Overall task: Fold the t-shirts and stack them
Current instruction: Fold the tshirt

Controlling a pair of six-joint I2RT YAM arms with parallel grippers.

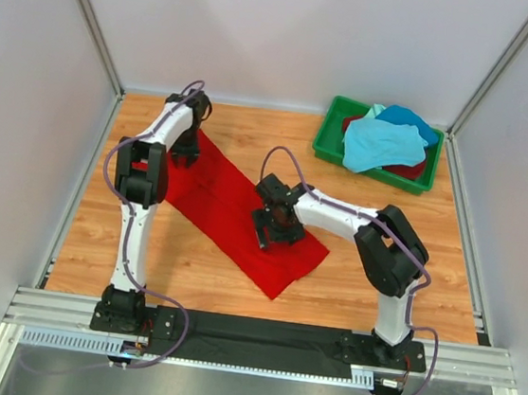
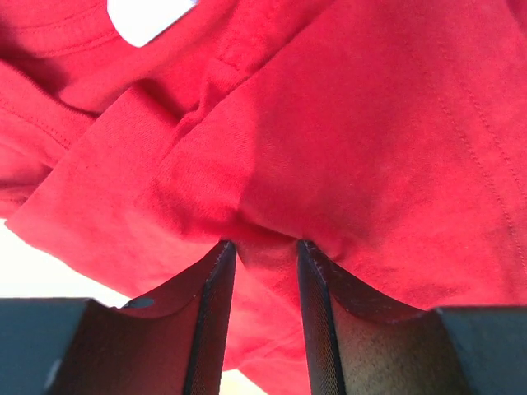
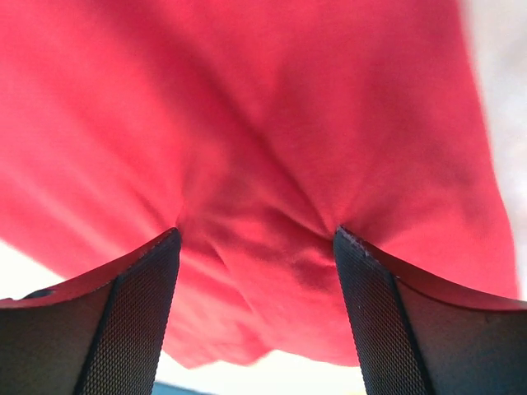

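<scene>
The bright red t-shirt (image 1: 234, 208) lies as a long diagonal strip across the wooden table, from far left to near centre. My left gripper (image 1: 186, 157) is at its far left end. In the left wrist view the left gripper (image 2: 262, 243) has its jaws close together with a bunched fold of red cloth (image 2: 263, 164) pinched between them. My right gripper (image 1: 272, 235) is on the strip's near right part. In the right wrist view the right gripper (image 3: 257, 232) is wide open, its tips pressed into the puckered red cloth (image 3: 263, 123).
A green plastic bin (image 1: 331, 137) stands at the far right. It holds a light turquoise shirt (image 1: 380, 144), a blue one (image 1: 416, 119) and a dark red one (image 1: 410, 169). White walls and metal posts enclose the table.
</scene>
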